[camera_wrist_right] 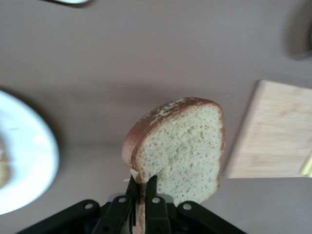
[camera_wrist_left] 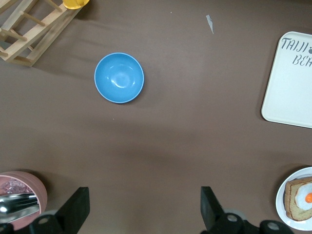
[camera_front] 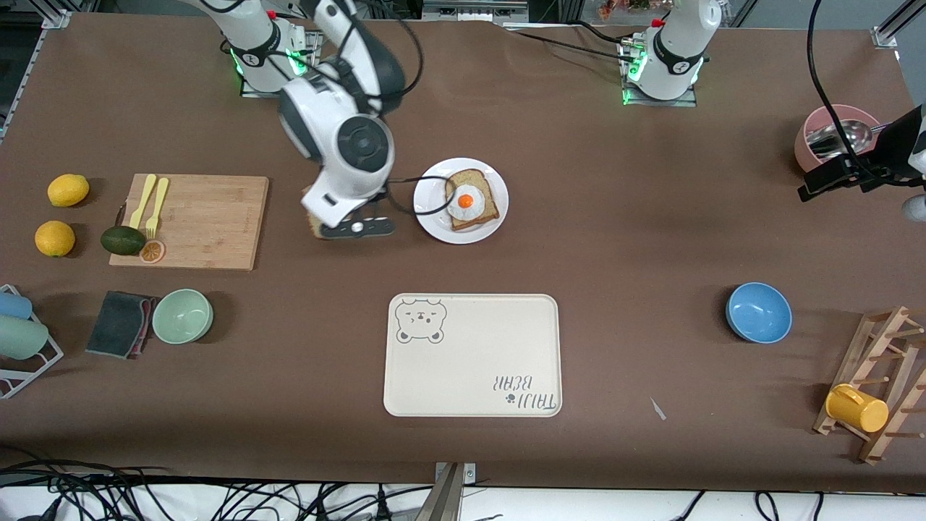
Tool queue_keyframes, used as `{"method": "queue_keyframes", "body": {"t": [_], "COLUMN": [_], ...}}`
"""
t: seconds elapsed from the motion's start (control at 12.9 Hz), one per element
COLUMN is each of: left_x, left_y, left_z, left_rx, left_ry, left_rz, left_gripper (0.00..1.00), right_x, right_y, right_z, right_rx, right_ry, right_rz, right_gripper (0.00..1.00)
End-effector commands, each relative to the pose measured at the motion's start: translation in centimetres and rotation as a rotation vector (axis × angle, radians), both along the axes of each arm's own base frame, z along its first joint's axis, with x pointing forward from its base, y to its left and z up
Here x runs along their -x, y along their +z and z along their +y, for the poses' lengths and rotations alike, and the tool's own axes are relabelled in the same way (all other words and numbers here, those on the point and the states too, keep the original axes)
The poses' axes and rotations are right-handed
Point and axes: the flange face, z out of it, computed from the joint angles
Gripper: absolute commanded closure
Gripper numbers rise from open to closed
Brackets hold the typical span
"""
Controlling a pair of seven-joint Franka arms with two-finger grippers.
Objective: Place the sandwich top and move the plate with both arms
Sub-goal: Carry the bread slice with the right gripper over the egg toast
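Note:
My right gripper (camera_wrist_right: 144, 189) is shut on the edge of the sandwich top (camera_wrist_right: 181, 146), a plain speckled brown-crusted slice held on edge. In the front view the right gripper (camera_front: 323, 217) holds this slice (camera_front: 312, 221) over bare table between the cutting board and the plate. The small white plate (camera_front: 434, 221) bears a bread slice with a fried egg (camera_front: 466, 202). The plate's rim also shows in the right wrist view (camera_wrist_right: 29, 161). My left gripper (camera_wrist_left: 145, 209) is open and empty over bare table beside the pink bowl. It shows at the left arm's end in the front view (camera_front: 821, 184).
A wooden cutting board (camera_front: 192, 221) holds forks, an avocado and an orange slice. The beige bear-printed tray (camera_front: 474, 354) lies nearer the camera than the plate. A blue bowl (camera_front: 758, 312), a pink bowl with a ladle (camera_front: 832, 134), a green bowl (camera_front: 182, 315), lemons (camera_front: 68, 190) and a wooden rack (camera_front: 882, 383) stand around.

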Motion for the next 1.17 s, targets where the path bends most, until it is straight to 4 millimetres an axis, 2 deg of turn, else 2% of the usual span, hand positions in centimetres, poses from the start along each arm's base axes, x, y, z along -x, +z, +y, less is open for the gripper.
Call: {"method": "queue_keyframes", "body": {"t": [0.0,0.08,0.23,0.31,0.39,0.62,0.93,1.09], "left_x": [0.0,0.0,-0.1,-0.1,-0.1,-0.1,-1.1,-1.1], "left_y": [0.4,0.5,0.5,0.4,0.4,0.5,-1.5,-1.5], "left_z": [-0.1,0.1,0.5,0.5,0.3,-0.1,-1.1,-1.1], "left_rx": [-0.034,-0.034,-0.034,-0.036,-0.036,-0.033,-0.030,-0.028], "left_ry": [0.026,0.033,0.039,0.039,0.036,0.021,0.009,0.008], "left_rz": [0.006,0.004,0.001,0.003,0.003,0.001,0.034,0.036], "left_gripper": [0.00,0.00,0.00,0.00,0.00,0.00,0.00,0.00], "right_x": [-1.6,-1.5,-1.2,0.4,1.4,1.4,2.4,2.1], "right_y": [-1.4,-1.9,-3.3,-4.1,-4.7,-5.5,-5.3,-6.7], "right_z": [5.5,7.7,10.8,13.1,14.5,16.2,16.9,16.7], "right_rx": [-0.035,-0.045,-0.086,-0.100,-0.108,-0.168,-0.177,-0.192], "right_ry": [-0.073,-0.104,-0.170,-0.167,-0.164,-0.247,-0.283,-0.315], "right_rz": [-0.015,-0.039,-0.023,-0.018,-0.027,-0.010,0.030,0.076], "right_gripper": [1.00,1.00,1.00,1.00,1.00,1.00,1.00,1.00]}}
